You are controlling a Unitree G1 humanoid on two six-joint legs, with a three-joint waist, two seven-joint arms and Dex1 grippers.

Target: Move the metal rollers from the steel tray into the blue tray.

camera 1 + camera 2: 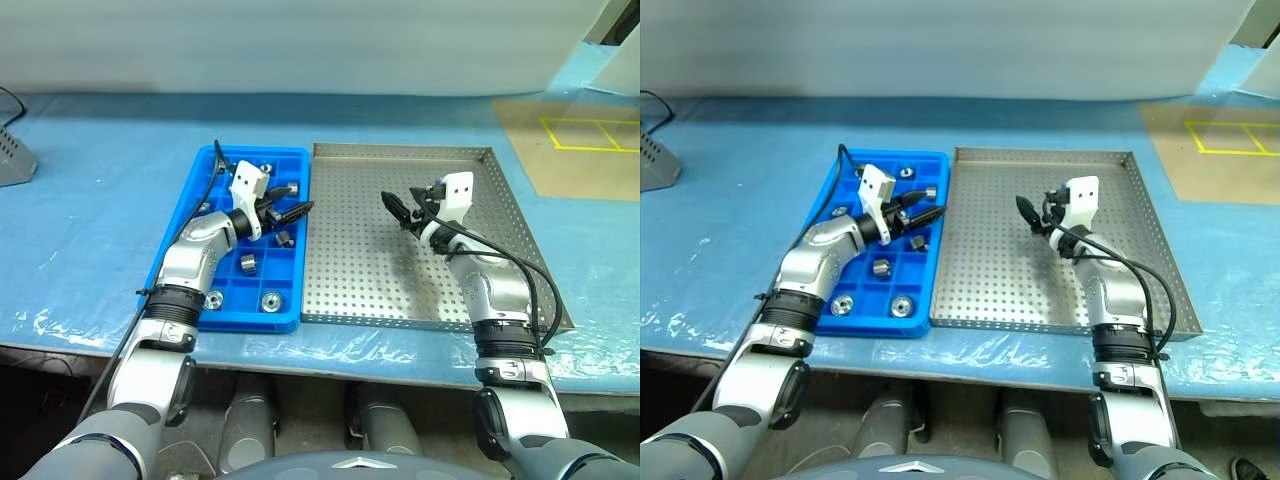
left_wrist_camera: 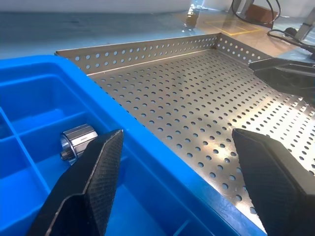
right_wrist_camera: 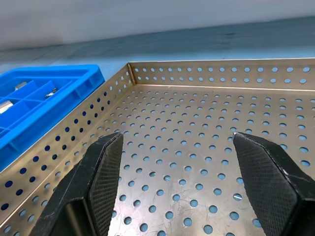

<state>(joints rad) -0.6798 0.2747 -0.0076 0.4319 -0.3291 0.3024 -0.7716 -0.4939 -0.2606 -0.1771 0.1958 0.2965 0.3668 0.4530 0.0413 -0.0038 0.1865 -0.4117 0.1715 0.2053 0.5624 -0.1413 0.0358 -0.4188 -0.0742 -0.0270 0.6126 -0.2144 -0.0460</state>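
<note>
The blue tray [image 1: 240, 320] lies left of the steel tray [image 1: 360, 270], their sides touching. Several metal rollers rest in the blue tray's compartments, such as one roller [image 1: 270, 300] near the front and another roller [image 2: 78, 140] close to my left fingers. My left gripper [image 1: 298, 213] hovers open over the blue tray's right side, pointing toward the steel tray, and holds nothing. My right gripper [image 1: 395, 210] hangs open over the steel tray's middle, pointing left, with nothing between its fingers [image 3: 98, 177]. The perforated floor [image 3: 197, 147] beneath it is bare.
Both trays sit on a table covered in blue sheeting [image 1: 100, 200]. A grey object [image 1: 10, 155] stands at the far left edge. A brown patch with yellow tape lines [image 1: 590, 135] lies at the back right. A white wall [image 1: 300, 40] runs behind the table.
</note>
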